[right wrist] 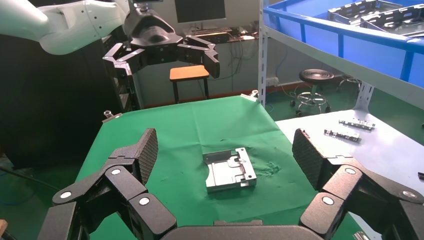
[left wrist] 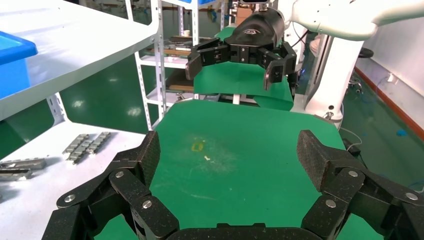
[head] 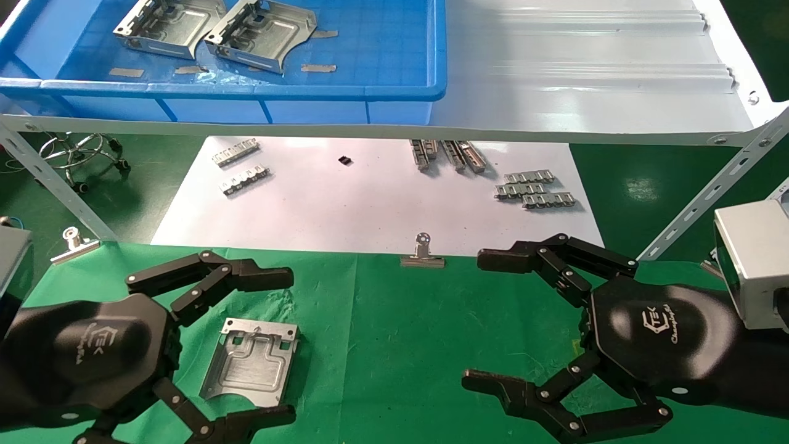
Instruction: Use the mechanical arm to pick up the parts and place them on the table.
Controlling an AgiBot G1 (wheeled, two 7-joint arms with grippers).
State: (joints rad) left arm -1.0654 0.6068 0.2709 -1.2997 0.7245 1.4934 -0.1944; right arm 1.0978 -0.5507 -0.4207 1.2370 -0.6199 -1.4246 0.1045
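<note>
Left gripper (head: 243, 351) jaws wide, part (head: 251, 361) flat on counter (head: 394, 320) well below them; right gripper (head: 493, 320) wide, empty.

Blue bin (head: 394, 92) on shelf; toothed strips (head: 535, 190), binder clip (head: 423, 254) on white sheet (head: 345, 209).

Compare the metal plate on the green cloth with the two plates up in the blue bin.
The plate on the green cloth lies alone, flat, well below the left tool's open fingers. The two plates in the blue bin sit side by side on the upper shelf, slightly tilted. All three are stamped silver sheet metal with cutouts.
</note>
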